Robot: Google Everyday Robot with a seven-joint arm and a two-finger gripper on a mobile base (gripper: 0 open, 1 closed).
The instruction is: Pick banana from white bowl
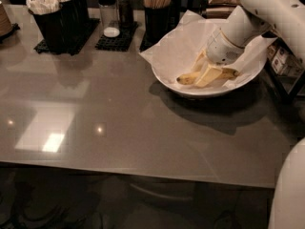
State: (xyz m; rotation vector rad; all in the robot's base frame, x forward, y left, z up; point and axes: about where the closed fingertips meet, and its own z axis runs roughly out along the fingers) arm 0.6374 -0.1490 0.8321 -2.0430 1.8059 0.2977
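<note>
Worktop: a wide, glossy grey worktop [119, 128] fills the view, with dark shelving behind it.
Arm: my white, rounded arm [267, 8] comes in from the upper right and slopes down and left, the wrist tilted steeply into the bowl.
Bowl: the large, shallow, round white bowl lined with crinkled white paper [190, 92] sits at the right of the worktop.
Holders: black square holders stand along the far edge, one with white items [55, 25] and one with wooden sticks [157, 20], well apart from my work.
Banana: the curved yellow banana [187, 79] lies inside the bowl on the paper, its left end sticking out from under me.
End effector: my pale yellow end effector [204, 74] is down in the bowl, right at the banana's middle. Whether it is spread or pinching the fruit, I cannot tell.
Step in hand: securing the grasp, as I judge it.
Doing it well: squeeze across the banana's middle gently, keep the paper out of the grip, then lift straight up clear of the rim.
</note>
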